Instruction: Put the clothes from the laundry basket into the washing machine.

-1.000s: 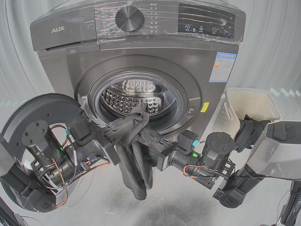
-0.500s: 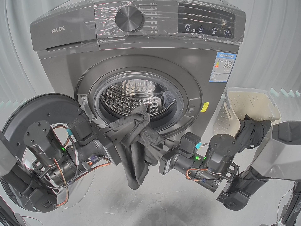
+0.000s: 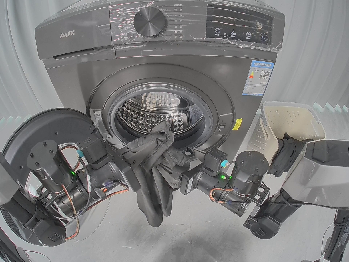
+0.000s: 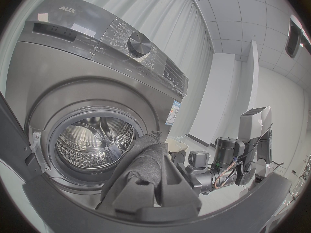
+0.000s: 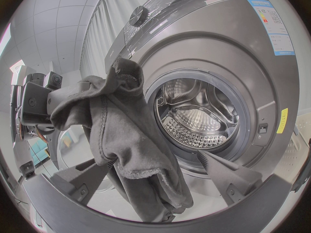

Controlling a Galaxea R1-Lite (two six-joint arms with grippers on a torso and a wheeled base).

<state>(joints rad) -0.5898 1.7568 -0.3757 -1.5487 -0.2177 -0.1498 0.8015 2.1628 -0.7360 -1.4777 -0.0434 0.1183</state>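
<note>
Holding: left gripper (image 4: 155, 185) pinches dark cloth (image 3: 156, 171) | cloth hangs long-way down, just in front of washing machine (image 3: 163, 66) hole | right gripper (image 5: 149, 160) wide, 1 finger each side

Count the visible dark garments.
2: one garment hangs from the left gripper before the washing machine; another garment drapes over the laundry basket rim. Others may hide inside.

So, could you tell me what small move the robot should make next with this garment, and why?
Probably close the right gripper on the dark garment. The left gripper holds its top at the drum opening, but most of it hangs below that, between the right gripper's open fingers; gathering that tail should let both arms feed it in.
</note>
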